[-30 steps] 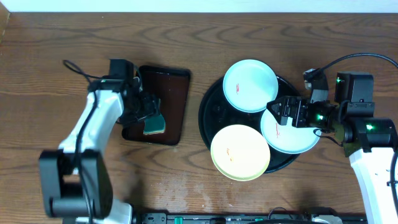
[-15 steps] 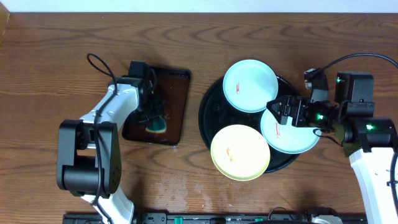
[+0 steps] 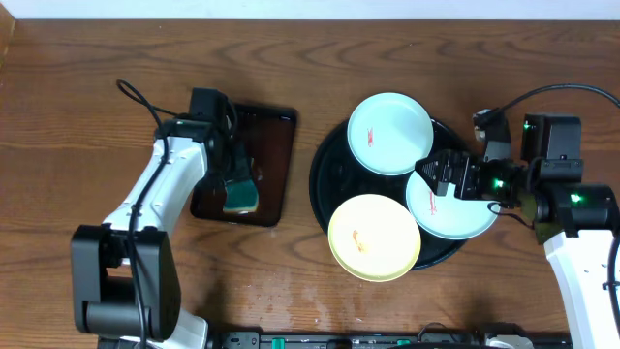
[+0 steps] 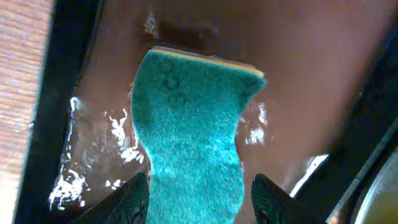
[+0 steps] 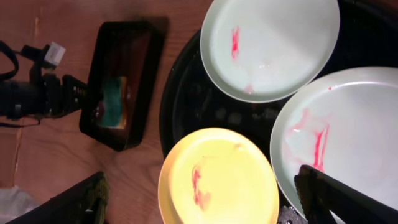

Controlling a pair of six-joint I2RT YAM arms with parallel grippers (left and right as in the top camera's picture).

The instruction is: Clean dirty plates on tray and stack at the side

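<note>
Left of the black tray (image 3: 327, 186), the sponge (image 4: 186, 137) shows a rough, fibrous teal face over a pale foam edge. The brown tray (image 4: 298, 68) there shines wet, and my left gripper (image 4: 198, 202) has matt black plastic fingers (image 4: 132, 202). The black tray itself is glossy, the plates (image 5: 217, 183) on it are smooth with a soft sheen, and the table (image 3: 291, 58) around it is matt, grained wood.

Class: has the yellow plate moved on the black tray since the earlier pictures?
No. The yellow plate still overhangs the near rim of the black tray in the same place.

Sponge (image 4: 189, 137) and lower-right mint plate (image 5: 354, 143), partly beyond their pictures' edges.
</note>
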